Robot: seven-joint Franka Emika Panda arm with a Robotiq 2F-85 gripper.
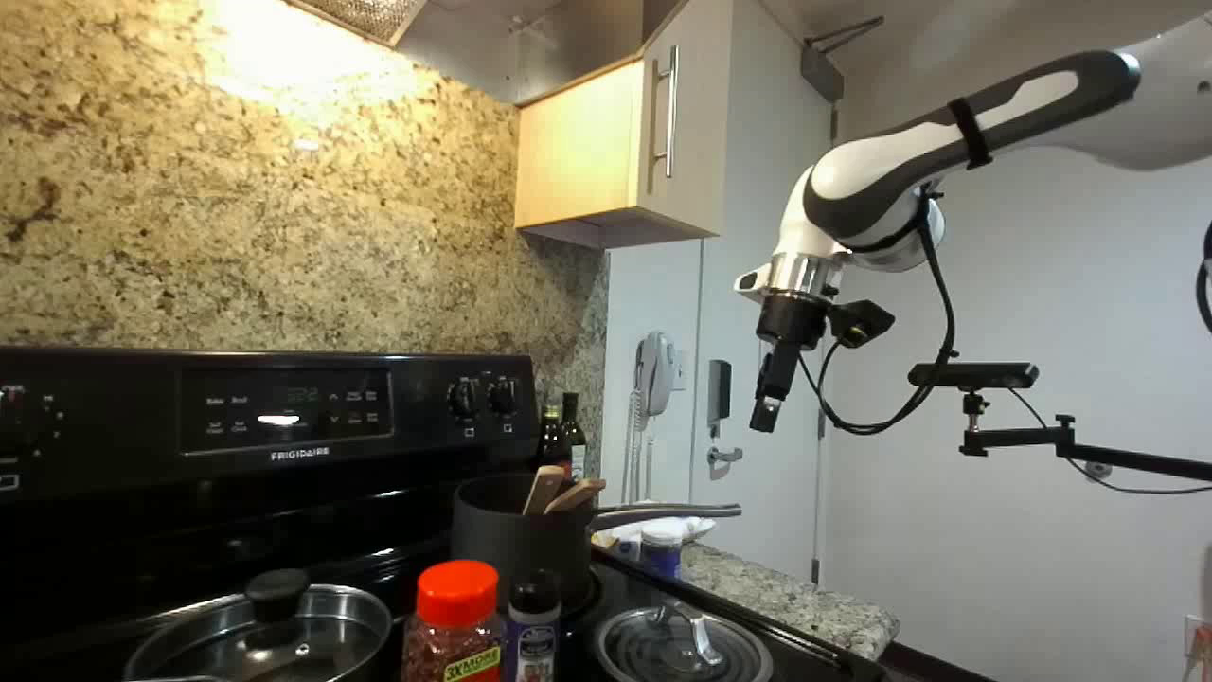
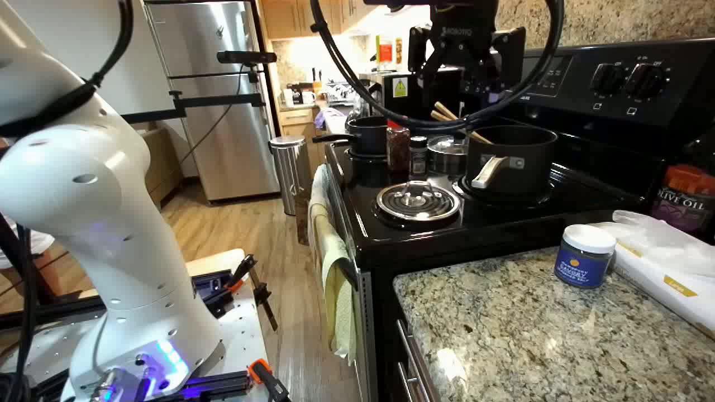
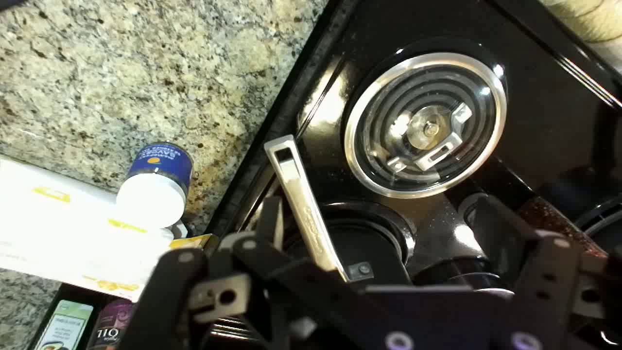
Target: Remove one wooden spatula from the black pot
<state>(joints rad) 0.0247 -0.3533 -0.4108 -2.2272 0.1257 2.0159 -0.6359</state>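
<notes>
Wrist view shows the gripper (image 3: 374, 212) with its jaws spread, holding nothing. At lower centre in an exterior view, the wooden spatula (image 1: 543, 490) leans in the black pot (image 1: 507, 542) beside a second wooden utensil (image 1: 578, 494). Removal appears not yet begun: reaching, gripping and lifting the spatula clear all remain.

Matt pot (image 1: 523, 538), wooden spatula (image 1: 543, 490), glossy stovetop (image 3: 542, 119)
</notes>
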